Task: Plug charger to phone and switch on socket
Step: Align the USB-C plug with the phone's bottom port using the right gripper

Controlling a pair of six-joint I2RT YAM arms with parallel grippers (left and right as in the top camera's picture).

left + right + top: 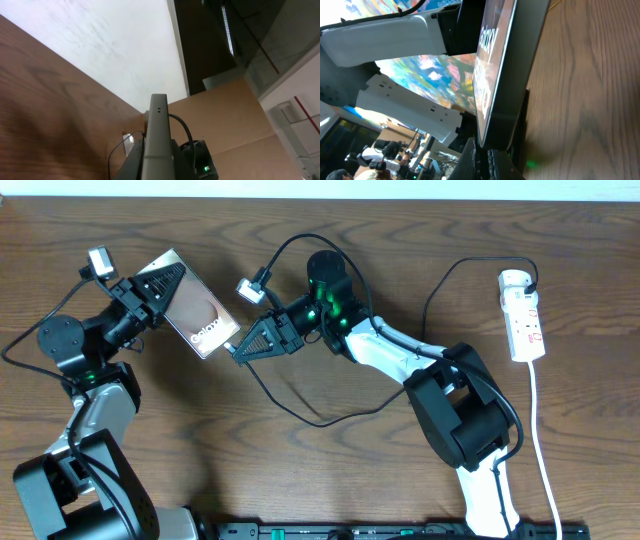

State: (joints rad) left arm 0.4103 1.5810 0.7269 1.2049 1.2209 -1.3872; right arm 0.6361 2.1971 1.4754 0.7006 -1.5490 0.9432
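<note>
My left gripper is shut on the phone and holds it tilted above the table, "Galaxy" lettering facing up. In the left wrist view the phone stands edge-on between the jaws. My right gripper is shut on the charger's plug tip, right at the phone's lower end. From there the charger's thin black cable loops across the table to the socket, a white power strip at the far right. In the right wrist view the fingers sit just under the phone's bottom edge; the plug tip itself is hard to make out.
The socket's white cord runs down the right side toward the table's front edge. The black cable's loop lies mid-table between the arms. The right arm's white links stretch across the middle.
</note>
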